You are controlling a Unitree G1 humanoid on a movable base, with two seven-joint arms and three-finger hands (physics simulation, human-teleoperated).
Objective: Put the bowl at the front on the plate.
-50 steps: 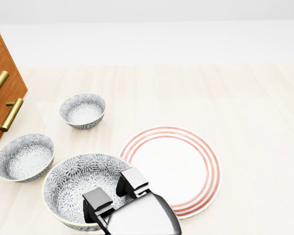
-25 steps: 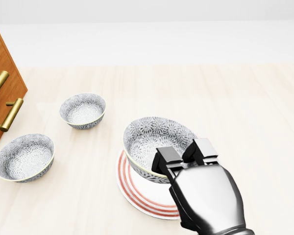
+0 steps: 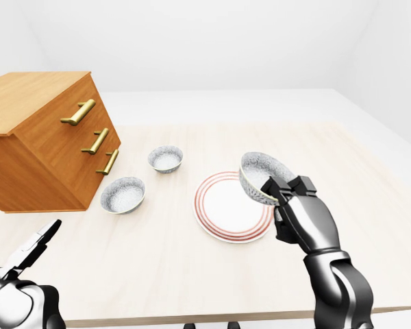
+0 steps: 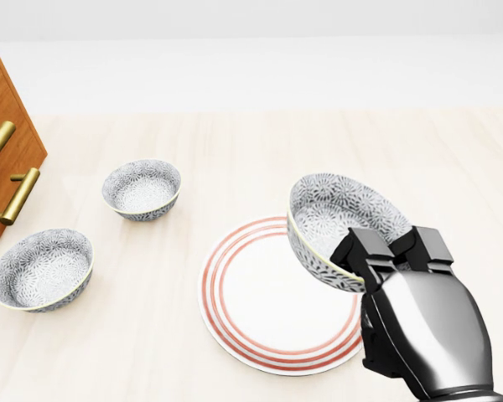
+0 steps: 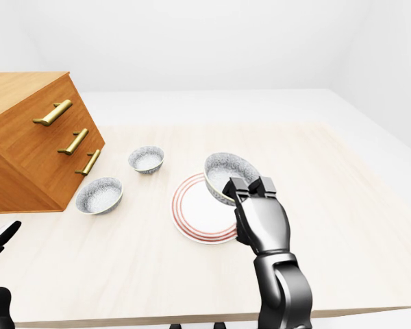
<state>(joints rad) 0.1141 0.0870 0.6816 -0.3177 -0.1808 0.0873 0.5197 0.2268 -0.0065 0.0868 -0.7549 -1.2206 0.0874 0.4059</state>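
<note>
Above the right-hand part of the plate [image 4: 264, 293], as the head view frames it, the patterned bowl [image 4: 335, 213] hangs clear of the counter [image 4: 419, 151], pinched at its near rim by the right robot hand [image 4: 396, 249]. The fingers [image 4: 365, 251] are clamped over the rim, one inside the bowl and the other outside. The bowl is tilted, its mouth turned toward the view's left, and it sits off centre, nearer the plate's right rim than its middle. Two risks follow from this pose. First, a release from here would probably drop the bowl on its lower edge rather than its foot, so it might rock, roll onto the striped rim, or slide off onto the counter. Second, a grip on the rim alone gives little hold against the bowl's weight, and a smooth glazed wall could slip or swing between the fingers during lowering. Levelling it and shifting it leftward would reduce both hazards. A hard descent could also push the plate sideways. The two other bowls, small [image 4: 141, 188] and medium [image 4: 42, 268], lie well apart at the left beside the drawer chest [image 3: 41, 137] and seem out of danger. Only part of the left robot hand [image 3: 29, 252] shows low in the left-eye view, so whether it is clenched or released cannot be told.
</note>
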